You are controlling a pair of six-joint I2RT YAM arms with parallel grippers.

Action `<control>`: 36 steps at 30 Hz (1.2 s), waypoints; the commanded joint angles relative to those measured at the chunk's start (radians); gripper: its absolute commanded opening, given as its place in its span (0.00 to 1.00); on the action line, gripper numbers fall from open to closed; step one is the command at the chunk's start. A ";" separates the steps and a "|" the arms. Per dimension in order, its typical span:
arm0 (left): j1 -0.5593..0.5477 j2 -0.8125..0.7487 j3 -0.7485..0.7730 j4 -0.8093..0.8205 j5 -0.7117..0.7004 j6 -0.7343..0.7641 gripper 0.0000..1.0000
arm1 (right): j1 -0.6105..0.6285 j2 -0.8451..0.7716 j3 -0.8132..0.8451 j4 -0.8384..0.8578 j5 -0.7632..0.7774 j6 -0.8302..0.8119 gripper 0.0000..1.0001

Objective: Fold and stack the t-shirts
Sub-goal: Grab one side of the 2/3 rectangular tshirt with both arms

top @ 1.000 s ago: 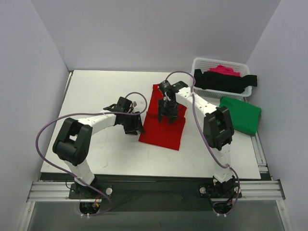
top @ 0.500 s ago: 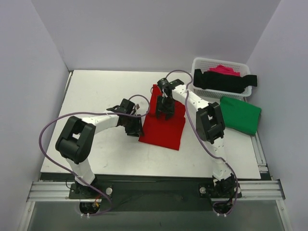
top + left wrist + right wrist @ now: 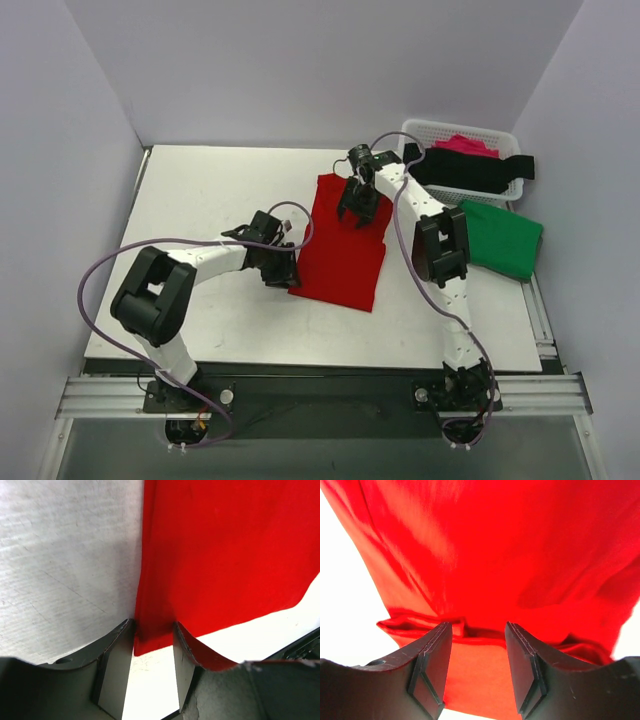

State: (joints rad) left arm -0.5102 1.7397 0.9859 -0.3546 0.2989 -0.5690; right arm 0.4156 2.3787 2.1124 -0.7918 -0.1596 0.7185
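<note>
A bright red t-shirt point(image 3: 340, 250) lies partly folded at mid-table. My left gripper point(image 3: 283, 272) is low at its near left corner. In the left wrist view that corner point(image 3: 152, 637) sits between the half-open fingers point(image 3: 117, 665), and a flap of cloth rests on the right finger. My right gripper point(image 3: 360, 208) presses on the shirt's far part. Its jaws stand apart over a fold of red cloth point(image 3: 475, 635). A green t-shirt point(image 3: 500, 238) lies folded at the right. Black point(image 3: 465, 170) and pink point(image 3: 465, 145) t-shirts hang in the basket.
The white lattice basket point(image 3: 415, 130) stands at the far right corner, with the black shirt draped over its front rim. Purple cables loop from both arms over the table. Grey walls close in the left, the back and the right.
My right gripper has slid along the red shirt toward its far edge, and the cloth there lies wider. My left gripper has crept to the near left corner and narrowed its jaws.
</note>
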 commanded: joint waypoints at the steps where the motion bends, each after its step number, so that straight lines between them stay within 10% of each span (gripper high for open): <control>1: -0.014 -0.015 -0.052 -0.029 -0.035 -0.006 0.48 | -0.032 -0.055 0.035 -0.023 0.017 0.027 0.47; 22: 0.012 -0.160 -0.162 0.066 0.025 -0.049 0.49 | -0.008 -0.686 -0.758 0.112 -0.024 -0.064 0.48; 36: 0.039 -0.192 -0.187 0.100 0.068 -0.066 0.51 | 0.115 -0.770 -1.092 0.249 -0.064 0.047 0.43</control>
State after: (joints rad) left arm -0.4805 1.5871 0.7990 -0.2924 0.3454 -0.6281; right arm 0.5327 1.6489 1.0374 -0.5606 -0.2234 0.7403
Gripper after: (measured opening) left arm 0.510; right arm 0.432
